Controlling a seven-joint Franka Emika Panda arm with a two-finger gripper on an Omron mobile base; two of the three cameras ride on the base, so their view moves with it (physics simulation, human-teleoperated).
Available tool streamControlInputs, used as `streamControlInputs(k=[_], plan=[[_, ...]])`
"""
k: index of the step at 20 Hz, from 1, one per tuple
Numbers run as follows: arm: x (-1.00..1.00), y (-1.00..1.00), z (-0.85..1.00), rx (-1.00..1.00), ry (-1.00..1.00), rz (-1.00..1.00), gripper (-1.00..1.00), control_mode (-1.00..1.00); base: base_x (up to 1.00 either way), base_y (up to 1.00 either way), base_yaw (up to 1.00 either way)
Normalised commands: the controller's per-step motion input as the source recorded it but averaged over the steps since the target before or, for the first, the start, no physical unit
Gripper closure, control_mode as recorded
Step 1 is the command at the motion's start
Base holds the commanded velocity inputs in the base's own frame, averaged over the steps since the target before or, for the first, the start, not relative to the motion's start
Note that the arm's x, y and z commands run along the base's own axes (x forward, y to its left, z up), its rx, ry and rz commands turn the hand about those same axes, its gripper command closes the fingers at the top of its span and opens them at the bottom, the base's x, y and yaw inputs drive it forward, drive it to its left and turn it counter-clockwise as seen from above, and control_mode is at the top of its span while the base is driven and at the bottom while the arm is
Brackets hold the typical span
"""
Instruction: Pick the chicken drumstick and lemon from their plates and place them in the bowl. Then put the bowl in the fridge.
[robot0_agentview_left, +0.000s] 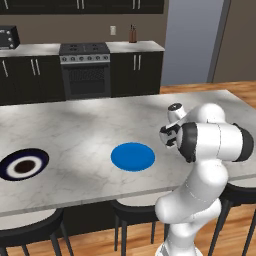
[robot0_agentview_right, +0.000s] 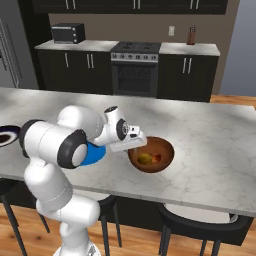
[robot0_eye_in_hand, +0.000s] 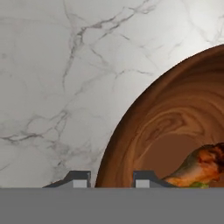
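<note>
Between our gripper's (robot0_eye_in_hand: 111, 179) fingertips, not yet clamped, is the round brown wooden bowl's (robot0_eye_in_hand: 131, 131) rim.
The bowl is standing on the counter; the glossy reddish-brown drumstick (robot0_eye_in_hand: 199, 168) and yellow lemon (robot0_agentview_right: 144, 158) are lying inside.

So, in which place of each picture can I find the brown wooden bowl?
Left base view: the white arm covers the counter part right of the blue plate.
Right base view: bowl at centre, right of the blue plate.
Hand view: bowl fills the lower right.
Shared landmark: the marble counter.
</note>
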Motion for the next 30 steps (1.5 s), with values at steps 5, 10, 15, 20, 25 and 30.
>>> streamControlInputs(k=[5, 10, 15, 20, 25, 30], plan=[[-0.38, -0.07, -0.08, 0.0, -0.02, 0.0, 1.0, -1.0, 0.0, 0.0, 0.0], [-0.16, 0.0, 0.26, 0.0, -0.01, 0.05, 1.0, -1.0, 0.0, 0.0, 0.0], [-0.1, 0.06, 0.58, -0.03, -0.01, 0.19, 1.0, -1.0, 0.0, 0.0, 0.0], [-0.26, 0.14, 0.55, -0.05, 0.01, 0.38, 1.0, -1.0, 0.0, 0.0, 0.0], [-0.44, 0.21, 0.44, -0.08, 0.03, 0.46, 1.0, -1.0, 0.0, 0.0, 0.0], [-0.51, 0.23, 0.37, -0.1, 0.0, 0.48, 1.0, -1.0, 0.0, 0.0, 0.0]])
